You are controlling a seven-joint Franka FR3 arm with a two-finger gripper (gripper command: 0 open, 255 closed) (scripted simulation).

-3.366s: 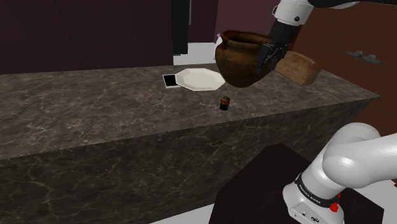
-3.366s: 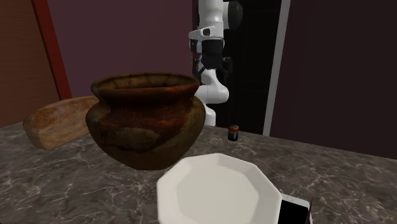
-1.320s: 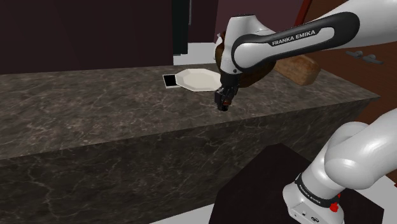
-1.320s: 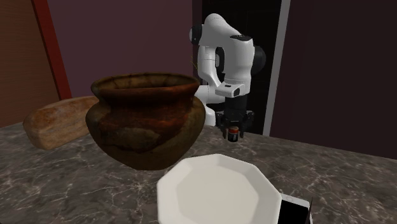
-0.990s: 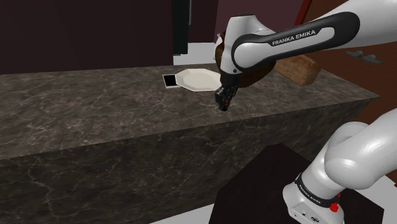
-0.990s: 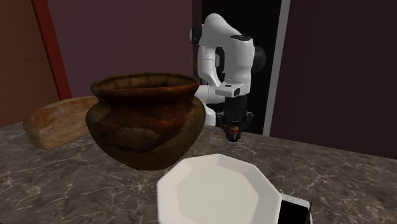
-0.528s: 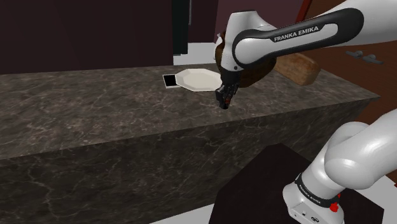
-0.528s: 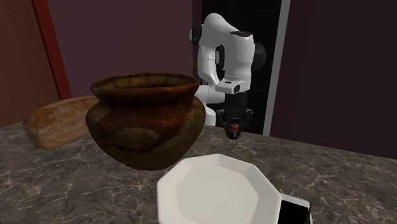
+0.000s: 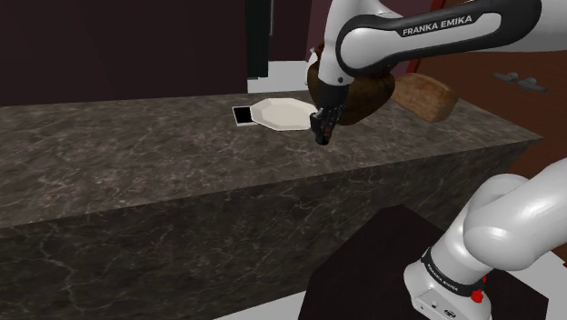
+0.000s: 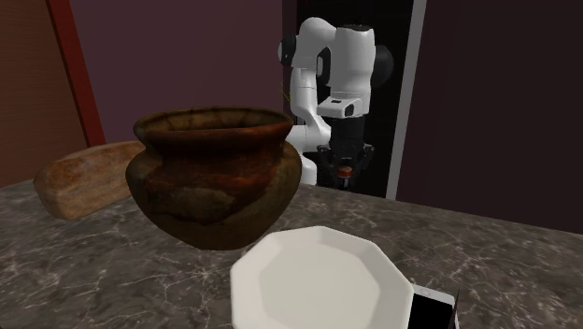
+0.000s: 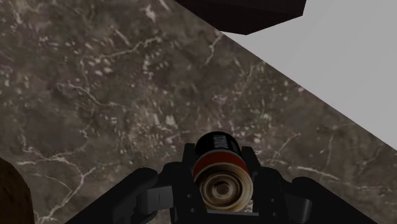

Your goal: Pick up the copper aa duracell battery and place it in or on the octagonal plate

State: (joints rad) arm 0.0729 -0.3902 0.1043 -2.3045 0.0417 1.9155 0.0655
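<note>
The battery is a short black cylinder with a copper band, and my black gripper is shut on it. In the shoulder view the gripper hangs a little above the dark marble counter with the battery in it, just off the near right edge of the white octagonal plate. In the second exterior view the battery is held in the air by the gripper, beyond the plate.
A large brown clay pot stands behind the arm, right beside the plate, with a bread loaf further right. A small black square lies against the plate's left side. The counter's front edge drops off just below the gripper.
The gripper has risen off the counter with the battery clasped in it and drifted slightly toward the plate. The plate, pot and loaf have stayed put.
</note>
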